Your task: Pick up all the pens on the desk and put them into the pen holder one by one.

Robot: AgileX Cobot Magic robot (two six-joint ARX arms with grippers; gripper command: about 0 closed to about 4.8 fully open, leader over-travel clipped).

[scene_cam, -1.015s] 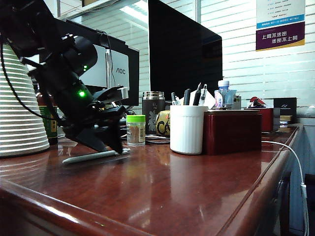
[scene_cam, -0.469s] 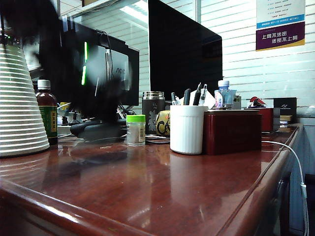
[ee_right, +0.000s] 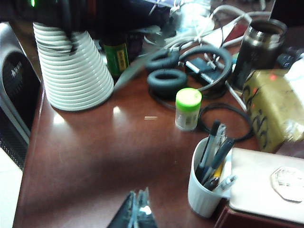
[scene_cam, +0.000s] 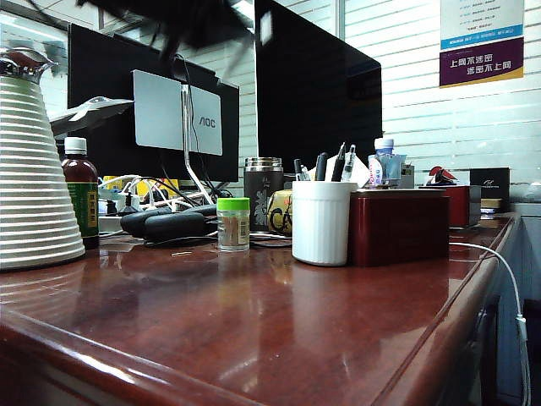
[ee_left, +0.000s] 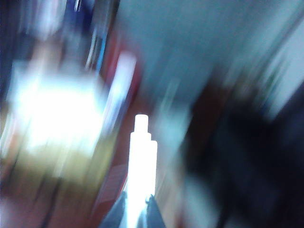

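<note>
In the left wrist view, which is heavily blurred, a white pen (ee_left: 141, 159) sticks out from between the jaws of my left gripper (ee_left: 137, 203), which is shut on it. The exterior view shows that arm only as a dark blur (scene_cam: 190, 15) at the top edge, high above the desk (scene_cam: 254, 326). The white ribbed pen holder (scene_cam: 319, 224) stands beside the dark red box with several pens in it. My right gripper (ee_right: 139, 209) is shut and empty, held high, well above the desk top. No pen lies on the visible desk top.
A big white ribbed jug (scene_cam: 34, 178) and a dark bottle (scene_cam: 81, 199) stand at the left. A green-capped bottle (scene_cam: 233, 224), a metal tumbler (scene_cam: 262, 190) and a dark red box (scene_cam: 399, 227) flank the holder. Headphones (ee_right: 166, 78) and cables lie behind, below the monitors.
My left gripper closed on the white pen that lay on the desk and rose fast with it to the top of the exterior view. The right gripper stayed put.
</note>
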